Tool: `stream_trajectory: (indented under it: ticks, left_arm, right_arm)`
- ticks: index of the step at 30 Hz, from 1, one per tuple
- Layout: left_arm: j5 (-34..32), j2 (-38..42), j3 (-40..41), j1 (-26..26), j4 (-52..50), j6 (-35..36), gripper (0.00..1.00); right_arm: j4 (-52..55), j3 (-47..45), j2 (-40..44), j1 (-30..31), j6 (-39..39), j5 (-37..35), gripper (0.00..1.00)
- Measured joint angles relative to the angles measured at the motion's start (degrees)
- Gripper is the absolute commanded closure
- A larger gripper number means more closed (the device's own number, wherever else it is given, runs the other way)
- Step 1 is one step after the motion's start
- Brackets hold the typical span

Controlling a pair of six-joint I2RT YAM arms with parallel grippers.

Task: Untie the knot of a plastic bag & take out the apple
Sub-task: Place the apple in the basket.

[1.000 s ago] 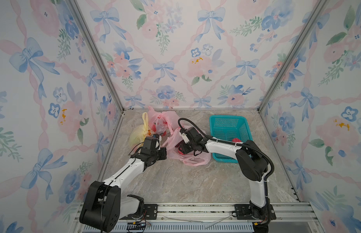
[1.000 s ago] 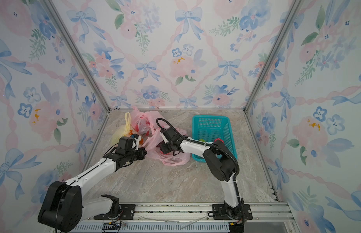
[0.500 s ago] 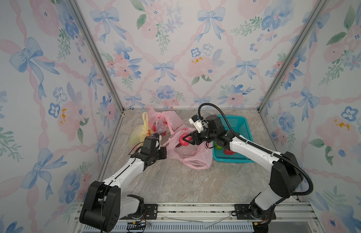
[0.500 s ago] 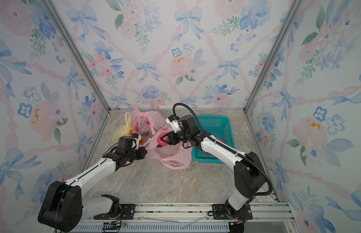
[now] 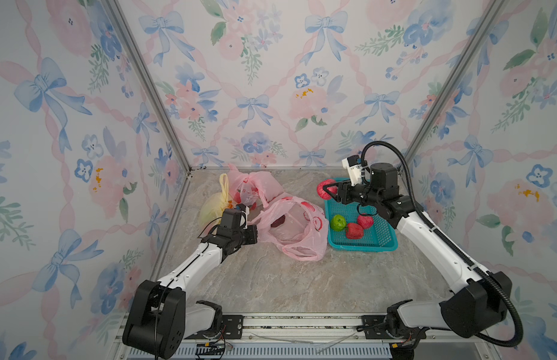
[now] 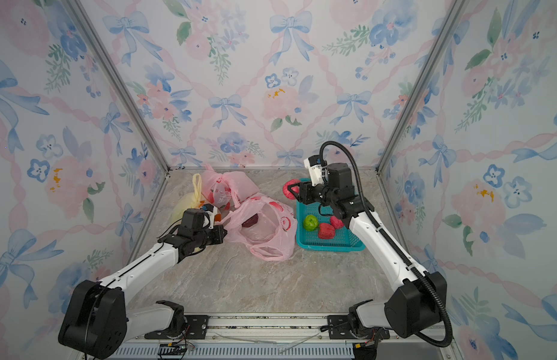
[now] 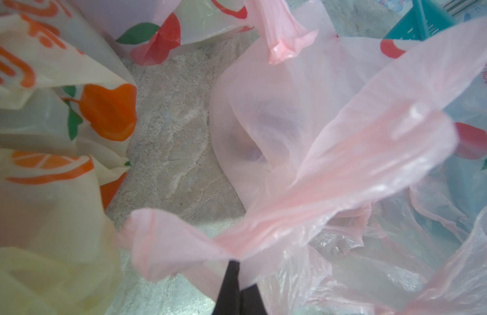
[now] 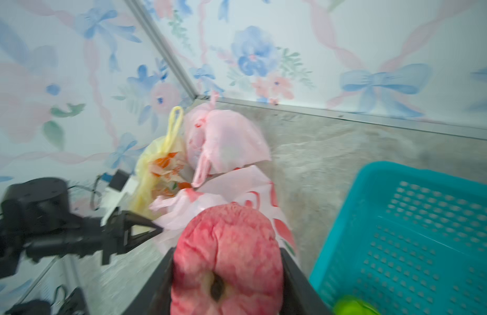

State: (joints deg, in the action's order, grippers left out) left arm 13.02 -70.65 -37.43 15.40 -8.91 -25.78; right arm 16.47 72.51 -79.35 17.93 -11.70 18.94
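Floral walls box in my marble table (image 5: pixel 271 280). My right gripper (image 5: pixel 328 190) is clamped on the apple (image 5: pixel 324 189), lifted at the basket's (image 5: pixel 380 237) far left corner. My left gripper (image 7: pixel 238 275) is pinched tight on the open pink bag's (image 5: pixel 289 229) rim.

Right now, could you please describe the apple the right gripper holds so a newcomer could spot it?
Find the teal basket on the table's right. At its far left corner, the right gripper holds a pinkish-red apple in the air; the other fruits lie in the basket.
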Motion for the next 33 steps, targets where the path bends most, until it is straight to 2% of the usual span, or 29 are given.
stream_trajectory:
  ticks: [4, 9, 17, 21, 30, 33]
  left_arm:
    - [0.0, 0.0, 0.0, 0.0, 0.0, 0.0, 1.0]
    - [0.0, 0.0, 0.0, 0.0, 0.0, 0.0, 1.0]
    - [0.0, 0.0, -0.3, 0.0, 0.0, 0.0, 1.0]
    - [-0.2, 0.0, -0.5, 0.2, 0.0, 0.0, 1.0]
    - [-0.2, 0.0, -0.6, 0.3, 0.0, 0.0, 1.0]
    - [-0.2, 0.0, -0.6, 0.3, 0.0, 0.0, 1.0]
  right_arm:
    - [3.4, 0.2, -4.9, -3.3, 2.5, -11.3, 0.49]
    - [5.7, 0.3, -13.6, -6.4, 4.5, -18.3, 0.49]
    - [6.3, 3.8, -24.6, -7.3, 5.2, -19.9, 0.49]
    - [6.0, 7.6, -28.7, -7.2, 5.1, -19.9, 0.45]
    - [5.1, 12.8, -34.7, -5.9, 5.1, -19.8, 0.41]
    - [5.0, 13.3, -36.1, -5.5, 4.9, -19.9, 0.36]
